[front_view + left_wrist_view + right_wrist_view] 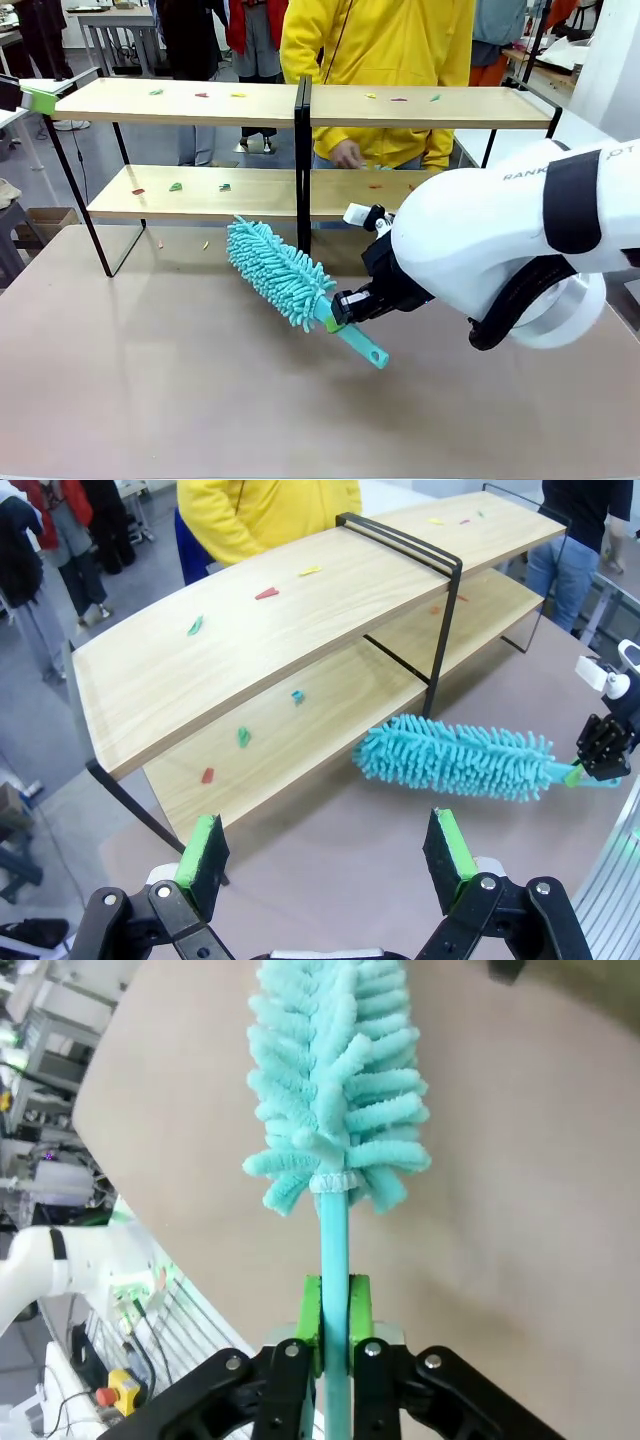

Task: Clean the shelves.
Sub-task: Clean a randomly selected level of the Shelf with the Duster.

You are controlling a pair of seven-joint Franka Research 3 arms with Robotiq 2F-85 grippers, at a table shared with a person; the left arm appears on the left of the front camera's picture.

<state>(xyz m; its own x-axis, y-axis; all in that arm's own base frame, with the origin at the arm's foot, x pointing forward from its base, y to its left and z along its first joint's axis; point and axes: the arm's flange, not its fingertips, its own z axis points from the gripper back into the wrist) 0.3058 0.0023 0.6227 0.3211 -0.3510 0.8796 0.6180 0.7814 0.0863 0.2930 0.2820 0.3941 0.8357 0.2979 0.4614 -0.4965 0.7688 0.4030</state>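
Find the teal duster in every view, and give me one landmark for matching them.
Front view: duster at centre, tilted, its head in front of the shelves' centre post.
Left wrist view: duster right of centre, in front of the lower board.
Right wrist view: duster at top centre, its handle running down the middle.
Shared landmark: the right gripper, green pads shut on the handle.

You had the shelves (270, 105) standing upright at the far side of the tabletop (150, 380): two long boards of light wood, one above the other, on a thin black frame with a black centre post (303, 150). Both boards carried small coloured scraps (176, 186) (green, red, yellow), scattered on both sides of the post.
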